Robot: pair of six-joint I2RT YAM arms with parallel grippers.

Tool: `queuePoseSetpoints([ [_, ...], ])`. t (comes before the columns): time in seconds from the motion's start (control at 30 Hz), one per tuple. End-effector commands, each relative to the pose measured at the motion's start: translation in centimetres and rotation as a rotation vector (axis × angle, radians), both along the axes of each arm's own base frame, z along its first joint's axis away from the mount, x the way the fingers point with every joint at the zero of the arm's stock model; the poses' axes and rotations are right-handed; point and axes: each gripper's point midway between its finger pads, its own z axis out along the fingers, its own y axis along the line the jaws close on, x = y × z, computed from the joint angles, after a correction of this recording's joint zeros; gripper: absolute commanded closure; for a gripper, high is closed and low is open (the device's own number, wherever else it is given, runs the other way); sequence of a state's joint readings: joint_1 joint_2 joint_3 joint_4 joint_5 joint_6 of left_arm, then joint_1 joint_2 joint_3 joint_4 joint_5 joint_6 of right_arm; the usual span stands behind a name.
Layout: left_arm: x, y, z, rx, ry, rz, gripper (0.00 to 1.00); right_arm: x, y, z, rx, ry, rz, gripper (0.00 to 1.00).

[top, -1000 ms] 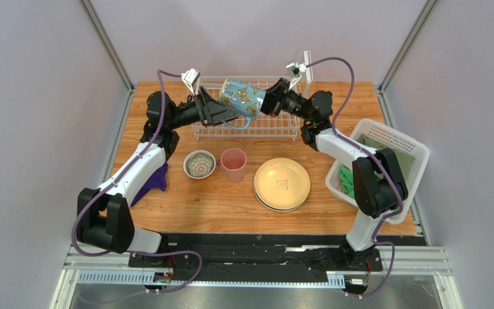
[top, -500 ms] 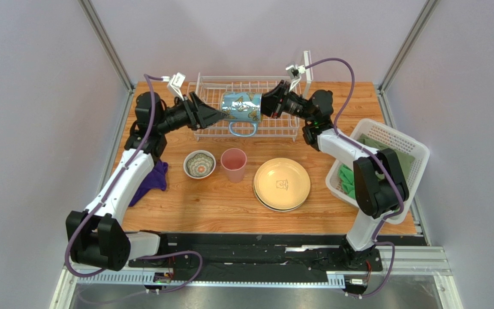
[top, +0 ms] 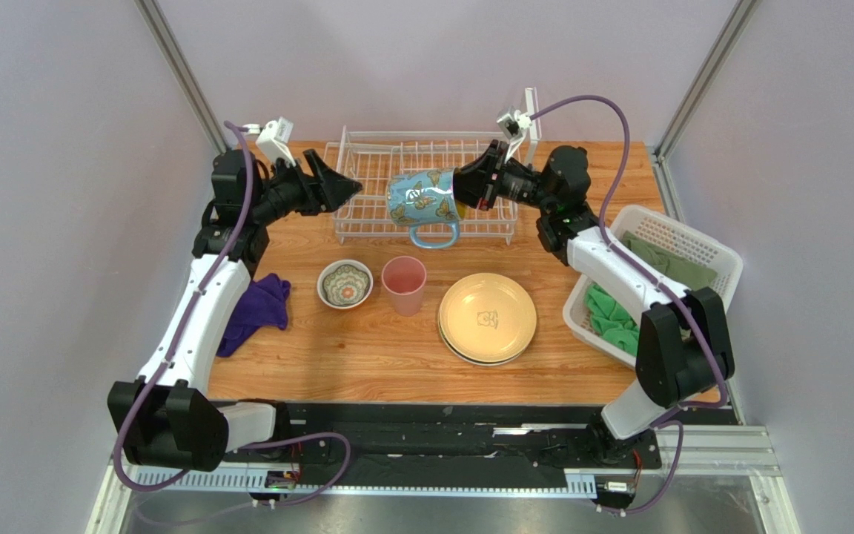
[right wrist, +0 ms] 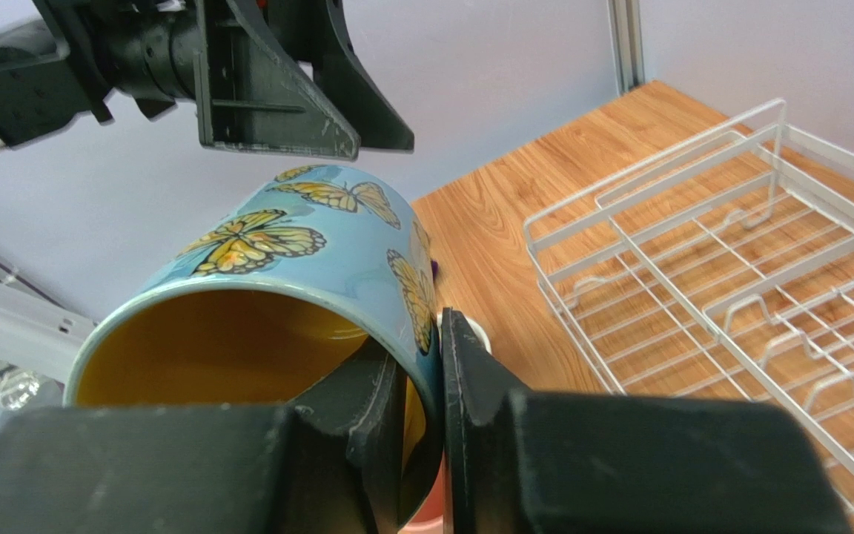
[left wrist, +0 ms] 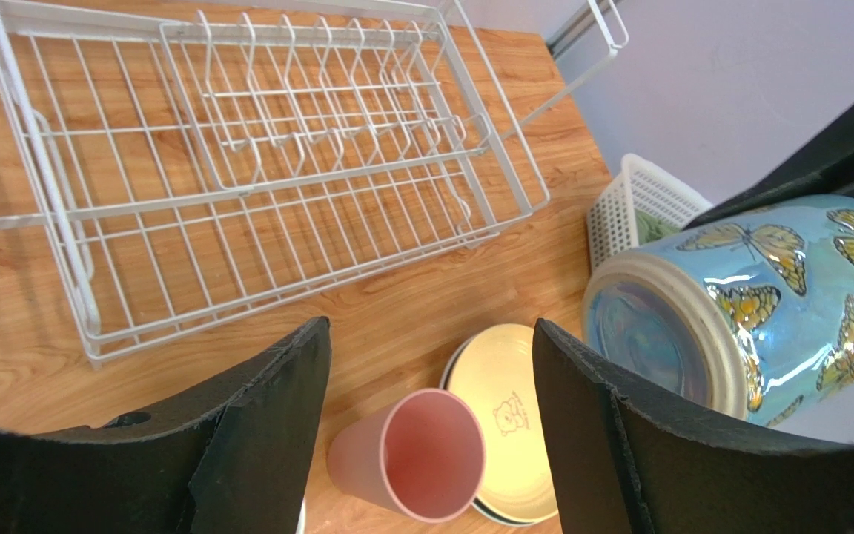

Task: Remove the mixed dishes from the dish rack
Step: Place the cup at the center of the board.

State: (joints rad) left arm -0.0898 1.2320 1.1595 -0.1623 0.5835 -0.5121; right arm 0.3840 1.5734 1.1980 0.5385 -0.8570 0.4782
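The right gripper (top: pixel 463 191) pinches the rim of the one blue mug (top: pixel 420 197), which lies on its side in the air over the near half of the dish rack (top: pixel 376 165), handle hanging down. The left gripper (top: pixel 337 186) has its jaws spread and holds nothing, apart from the mug at the rack's left end. From above, the table (top: pixel 331 356) carries one pink tumbler (top: pixel 404 284), one small white bowl (top: pixel 345 283), and two stacked plates: a cream-yellow plate (top: pixel 487 316) on a dark-rimmed plate (top: pixel 454 349) that shows only as an edge. One purple cloth (top: pixel 256 312) lies at the left. One lattice basket (top: pixel 688 236) holds green cloths (top: pixel 610 317), partly hidden by the right arm.

The left wrist view looks between two spread fingers (left wrist: pixel 253 434) at the bare rack wires. The tumbler and plates end just above the bottom edge, the mug is cut off at the right edge.

In the right wrist view, one finger sits inside the mug's yellow interior and one outside. The mug's base is out of sight in this view.
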Motion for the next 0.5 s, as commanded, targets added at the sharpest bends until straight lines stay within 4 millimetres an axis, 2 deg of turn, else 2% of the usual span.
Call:
queuePoseSetpoints([
  [0.0, 0.7, 1.3, 1.6, 0.105, -0.079, 0.035, 0.26, -2.3, -1.2, 6.2, -0.025, -0.189, -0.027, 1.0],
  [0.07, 1.1, 1.5, 1.3, 0.138, -0.076, 0.033, 0.26, -3.1, -1.4, 5.6, -0.08, -0.165, -0.018, 1.0],
  [0.13, 1.5, 1.7, 1.2, 0.164, -0.067, 0.036, 0.27, -3.6, -1.4, 5.5, -0.132, -0.211, -0.026, 1.0],
  [0.37, 2.7, 2.8, 0.4, 0.272, -0.054, 0.055, 0.28, -5.7, -1.3, 1.3, -0.386, -0.195, -0.007, 1.0],
  [0.4, 2.8, 3.0, 0.4, 0.296, -0.057, 0.058, 0.28, -6.4, -0.7, 0.7, -0.416, -0.197, 0.013, 1.0],
  [0.43, 3.0, 3.2, 0.2, 0.309, -0.056, 0.057, 0.28, -6.5, -0.9, -0.6, -0.479, -0.196, 0.014, 1.0],
  [0.47, 3.1, 3.3, 0.2, 0.325, -0.062, 0.056, 0.27, -6.6, -0.8, -0.5, -0.501, -0.211, 0.016, 1.0],
])
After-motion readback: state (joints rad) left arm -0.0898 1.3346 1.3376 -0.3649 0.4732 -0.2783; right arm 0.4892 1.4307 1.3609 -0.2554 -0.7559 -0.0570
